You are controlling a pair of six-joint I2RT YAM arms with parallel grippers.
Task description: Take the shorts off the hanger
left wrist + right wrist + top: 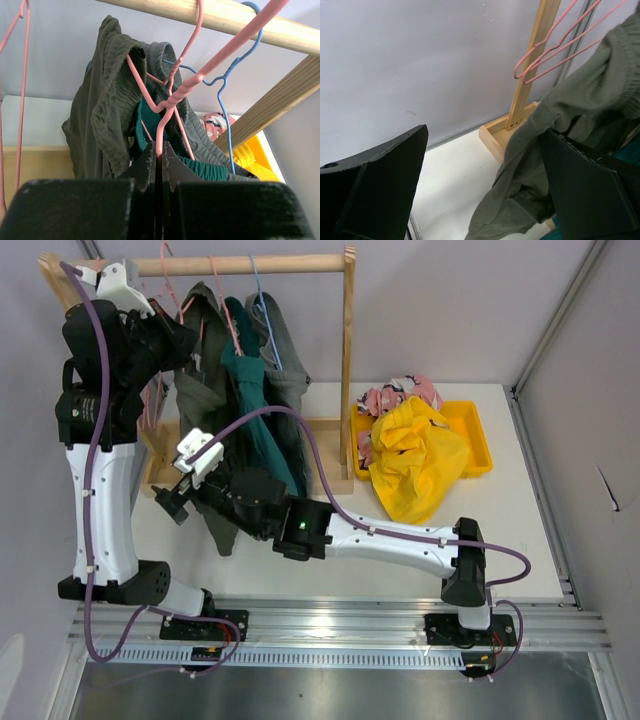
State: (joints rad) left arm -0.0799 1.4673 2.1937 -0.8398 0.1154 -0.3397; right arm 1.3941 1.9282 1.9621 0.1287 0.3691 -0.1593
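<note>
Olive green shorts hang on a pink hanger from the wooden rail. Teal shorts and grey shorts hang beside them. My left gripper is shut on the pink hanger's wire just below its neck. My right gripper is open beside the low part of the olive shorts, which hang against its right finger. The yellow shorts and the pink patterned shorts lie in the yellow tray.
The wooden rack has upright posts and a base on the white table. Empty pink hangers hang at the rail's left end. A blue hanger carries the grey shorts. Walls stand close at the back and right.
</note>
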